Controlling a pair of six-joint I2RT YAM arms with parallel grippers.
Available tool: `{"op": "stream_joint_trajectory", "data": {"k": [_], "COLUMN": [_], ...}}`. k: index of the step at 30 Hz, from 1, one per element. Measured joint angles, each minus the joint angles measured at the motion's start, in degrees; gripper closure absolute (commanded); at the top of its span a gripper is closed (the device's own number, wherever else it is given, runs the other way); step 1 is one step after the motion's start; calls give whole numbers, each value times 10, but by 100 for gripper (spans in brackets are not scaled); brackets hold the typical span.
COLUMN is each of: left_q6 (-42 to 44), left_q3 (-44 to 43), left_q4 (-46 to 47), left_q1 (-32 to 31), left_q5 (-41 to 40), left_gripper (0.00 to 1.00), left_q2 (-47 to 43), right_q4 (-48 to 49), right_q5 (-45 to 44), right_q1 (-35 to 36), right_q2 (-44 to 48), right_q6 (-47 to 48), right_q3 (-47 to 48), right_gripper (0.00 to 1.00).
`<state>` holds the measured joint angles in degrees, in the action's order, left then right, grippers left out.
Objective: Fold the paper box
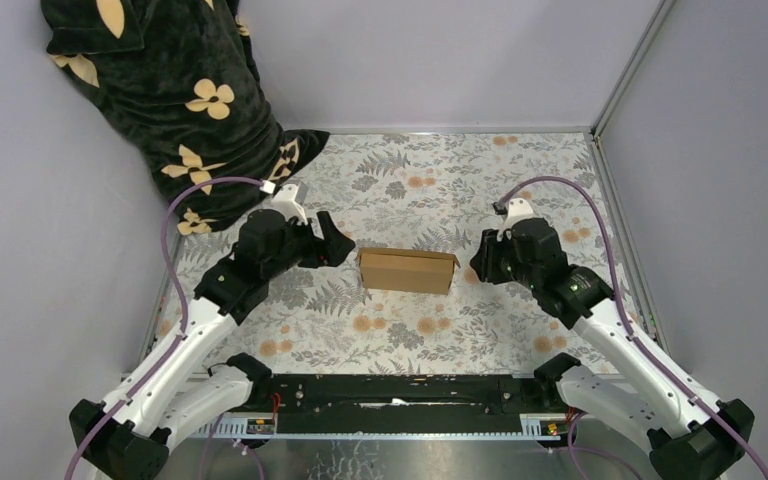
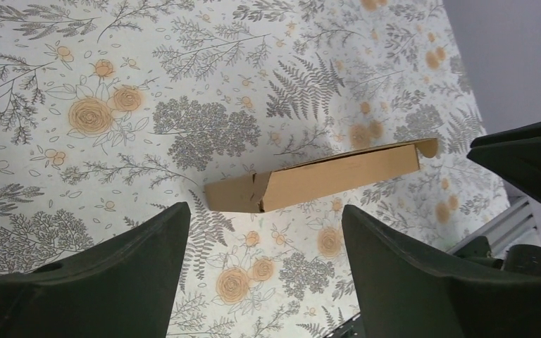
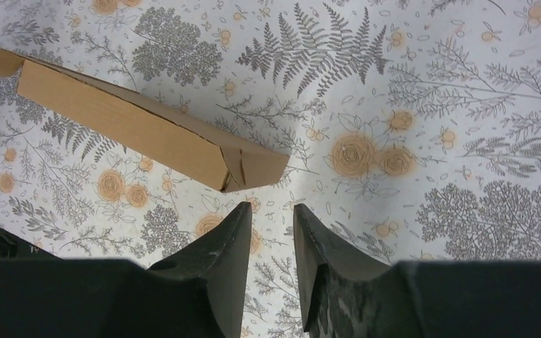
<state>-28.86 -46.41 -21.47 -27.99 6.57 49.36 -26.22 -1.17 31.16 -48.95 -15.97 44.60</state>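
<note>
Nearest us, our right gripper (image 3: 273, 243) has its jaws almost together, just a slim gap, gripping nothing. Our left gripper (image 2: 264, 271) is spread wide, empty too. The paper box (image 1: 407, 270) lies on the table (image 1: 520, 190) between them, long axis running gripper to gripper, so neither arm looks clearly nearer.

Soft, even light fell from overhead and the scene was bright. In the wrist views the left fingers (image 2: 98, 282) and the right fingers (image 3: 218, 260) showed as dark, softly blurred shapes with little surface detail. Beyond them the patterned worktop (image 2: 183, 84) was sharp. The paper box (image 3: 134, 130) cast only a faint, narrow shadow just ahead of the right fingers.
</note>
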Motion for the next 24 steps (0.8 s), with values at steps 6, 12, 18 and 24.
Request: {"op": "stream_joint_trajectory", "data": {"k": [6, 12, 18, 24], "left_q6": [19, 39, 58, 70], "left_q3": [-6, -19, -25, -26], "left_q4": [-7, -22, -26, -26], "left_q1": [-20, -32, -41, -51], "left_q5": [-34, -62, -71, -71], "left_gripper": [18, 19, 27, 27], "left_q2": [26, 30, 30, 34], "right_q4": [16, 17, 17, 17], "right_q5": [4, 3, 4, 4], "right_q1": [13, 29, 36, 43], "right_q2": [-44, -79, -82, -93], "right_q6": [16, 30, 42, 53], "right_q3": [17, 45, 50, 50], "right_gripper": [65, 67, 71, 71]}}
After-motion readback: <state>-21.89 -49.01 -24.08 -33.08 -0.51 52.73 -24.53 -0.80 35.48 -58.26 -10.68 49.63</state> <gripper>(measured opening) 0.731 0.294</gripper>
